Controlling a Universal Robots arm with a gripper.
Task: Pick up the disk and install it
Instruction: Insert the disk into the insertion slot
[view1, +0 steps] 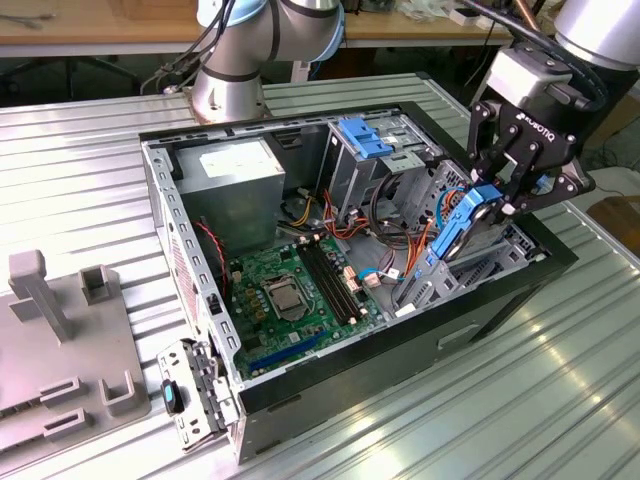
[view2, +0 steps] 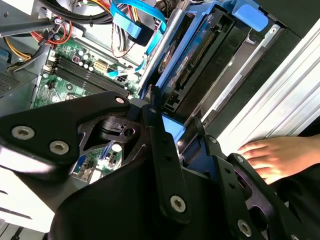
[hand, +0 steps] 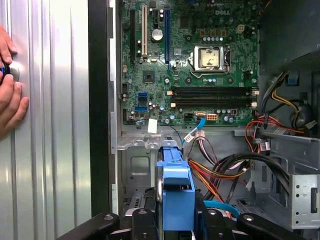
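**Black gripper (view1: 497, 198) clamped shut on the disk, tilted over the bay beside the motherboard**

The disk (view1: 462, 226), a flat dark hard drive in a bright blue plastic carrier, is pinched by its upper blue end tab, its lower end dipping into the grey metal drive bay (view1: 505, 247) just beside the green motherboard (view1: 290, 290). The step looks like seating it, which I judge calls for squaring the carrier to the bay walls first, then a straight push clear of the orange and black cables (hand: 225, 170) lying near the motherboard's edge. The exterior view gives the lean of the disk. The first wrist view sights along the carrier toward the motherboard, so sideways offset reads there. The second wrist view shows the drive's dark face against the bay wall, and a person's hand (view2: 275, 157) resting on the ribbed metal table (view2: 295, 80), well apart from the motherboard.
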